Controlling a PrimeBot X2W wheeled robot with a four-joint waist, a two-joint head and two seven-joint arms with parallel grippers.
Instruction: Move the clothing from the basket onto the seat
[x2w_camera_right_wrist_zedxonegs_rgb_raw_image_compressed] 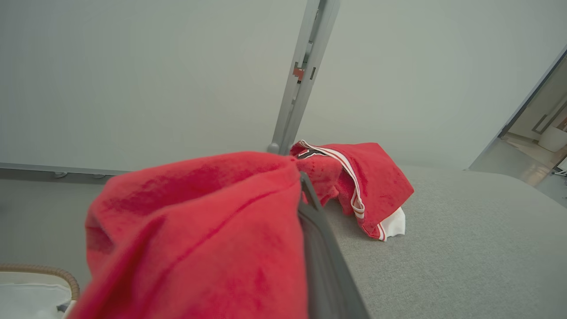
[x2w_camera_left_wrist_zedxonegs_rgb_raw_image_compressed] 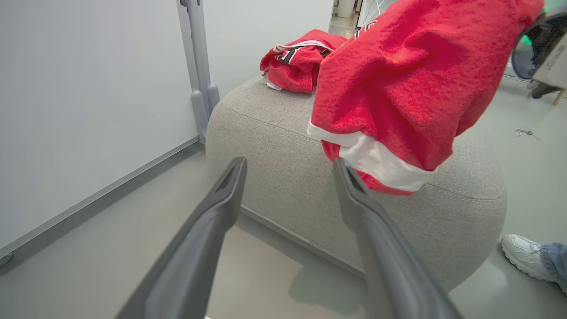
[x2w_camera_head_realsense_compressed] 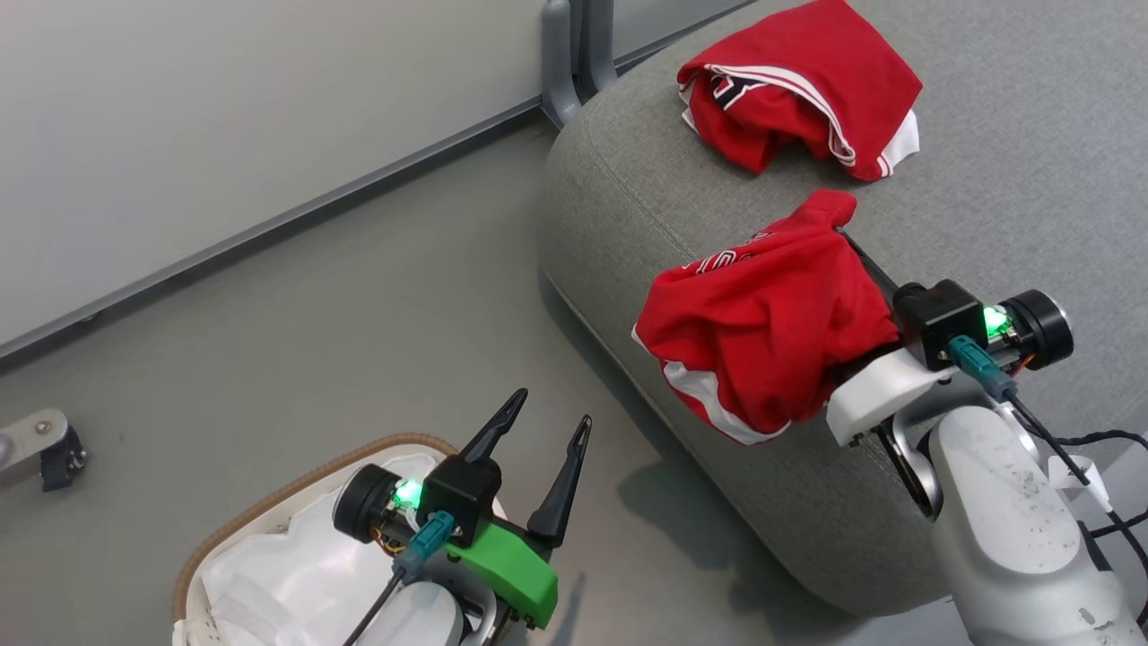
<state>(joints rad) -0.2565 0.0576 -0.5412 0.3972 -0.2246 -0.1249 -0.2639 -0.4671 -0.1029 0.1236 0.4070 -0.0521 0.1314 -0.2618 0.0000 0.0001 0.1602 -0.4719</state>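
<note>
- The left claw (x2w_camera_head_realsense_compressed: pixel 555 405) sits at 7 o'clock in the head view, above the far rim of the basket (x2w_camera_head_realsense_compressed: pixel 269 502); its green-collared wrist tilts so the two dark fingers point toward 1 o'clock, spread wide with nothing between them
- Inside the basket lies a white liner (x2w_camera_head_realsense_compressed: pixel 278 574)
- The right forearm rises from 5 o'clock, its wrist just past the near edge of the seat (x2w_camera_head_realsense_compressed: pixel 628 179), fingers aimed toward 11 o'clock
- The right claw (x2w_camera_head_realsense_compressed: pixel 850 240) is pressed together, pinching a red jersey (x2w_camera_head_realsense_compressed: pixel 762 332) that drapes over and hides most of the fingers
- The jersey's white-banded hem hangs at the seat's near edge; I cannot tell whether the cloth touches the cushion
- White letters run along a fold near the jersey's top, too crumpled to read
- At 12 o'clock from the jersey, apart from it, the other red piece (x2w_camera_head_realsense_compressed: pixel 807 81) lies bunched on the seat top, with white stripes and a black-and-white fragment of lettering that cannot be read
- At 4 o'clock in the left wrist view a person's white shoe (x2w_camera_left_wrist_zedxonegs_rgb_raw_image_compressed: pixel 522 257) stands on the floor beside the seat
- Beyond the seat, at 12 o'clock, a grey post (x2w_camera_head_realsense_compressed: pixel 565 54) stands against the pale wall
</note>
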